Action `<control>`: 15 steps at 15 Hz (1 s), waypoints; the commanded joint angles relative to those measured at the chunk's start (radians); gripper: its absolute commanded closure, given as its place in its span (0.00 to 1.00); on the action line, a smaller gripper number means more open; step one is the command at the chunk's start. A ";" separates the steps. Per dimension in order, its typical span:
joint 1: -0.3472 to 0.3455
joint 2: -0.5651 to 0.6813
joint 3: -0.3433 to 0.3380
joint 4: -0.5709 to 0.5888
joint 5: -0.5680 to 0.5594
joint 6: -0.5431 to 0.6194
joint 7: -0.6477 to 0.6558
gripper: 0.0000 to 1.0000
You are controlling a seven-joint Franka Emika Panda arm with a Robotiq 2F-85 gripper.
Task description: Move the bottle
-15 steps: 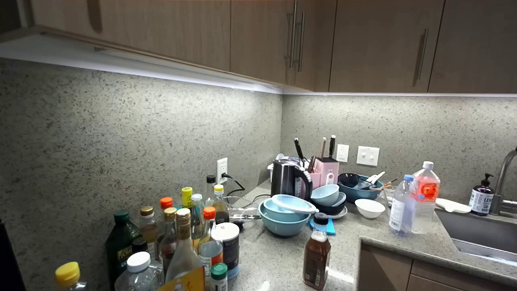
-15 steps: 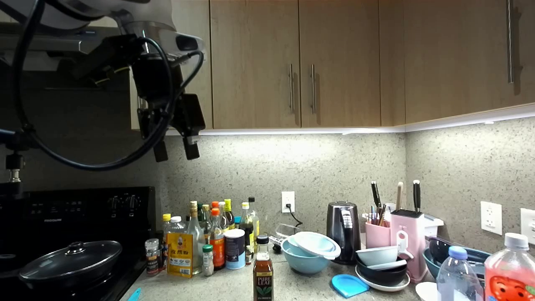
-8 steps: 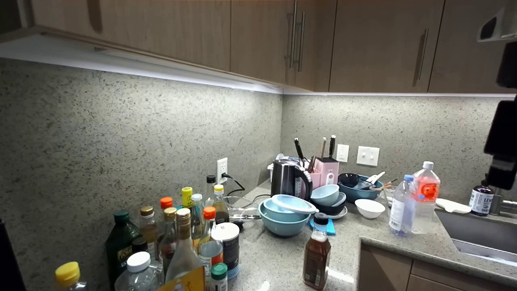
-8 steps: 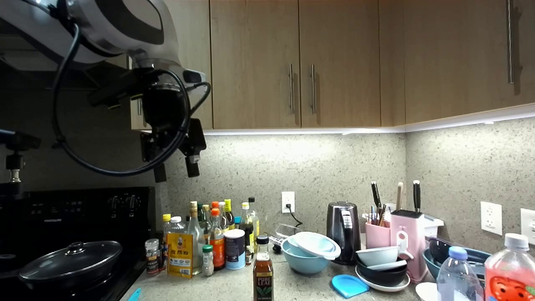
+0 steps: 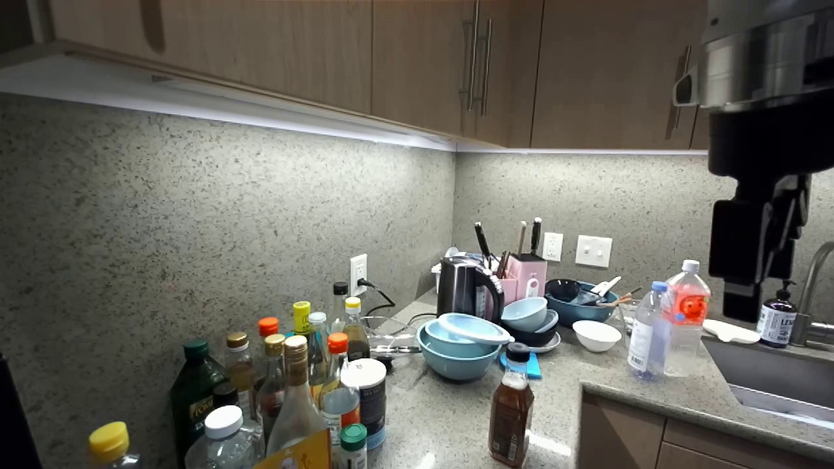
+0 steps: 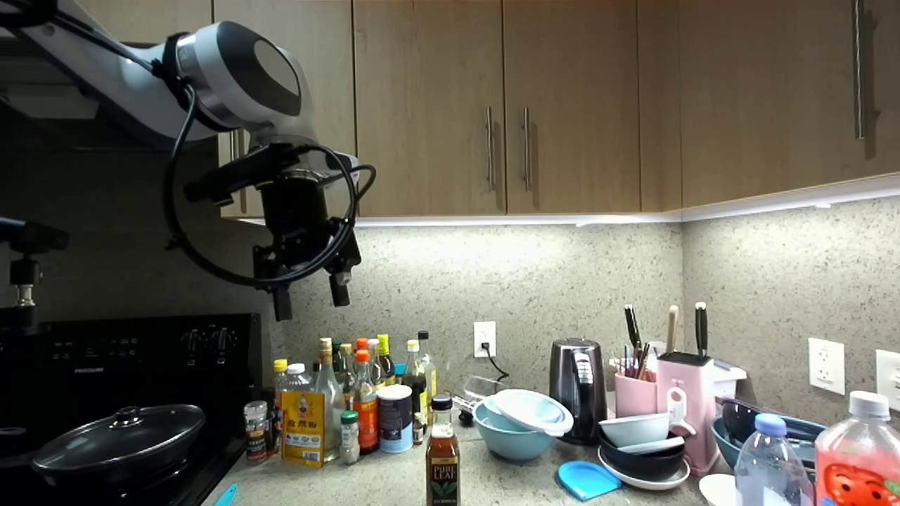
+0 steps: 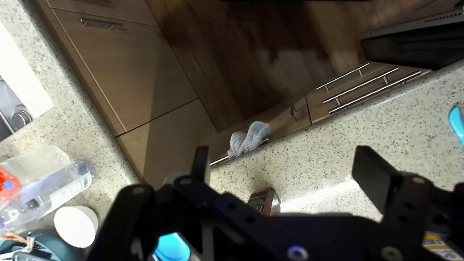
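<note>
Speckled counter [image 6: 373,486]: flat-sided brown bottle [image 6: 443,455] (black cap [image 6: 441,403]) upright on it. My gripper [image 6: 311,299] hangs higher, fingers [image 7: 376,176] parted wide.

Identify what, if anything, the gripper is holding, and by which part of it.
Nothing is held: the gripper is open, its fingers apart in the wrist view with no object gripped between them.

Gripper [image 5: 762,285] hangs in midair, and down on the counter [image 5: 427,417], a black-capped bottle [image 5: 511,419] stands, blue bowls [image 5: 458,362] behind, kettle [image 5: 458,286] farther back!
</note>
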 commanded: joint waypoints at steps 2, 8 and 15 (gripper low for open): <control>0.024 0.016 -0.018 0.012 -0.010 -0.008 0.009 0.00; 0.031 0.132 -0.031 0.035 0.002 0.140 -0.008 0.00; 0.046 0.325 -0.048 0.121 -0.004 0.222 -0.046 0.00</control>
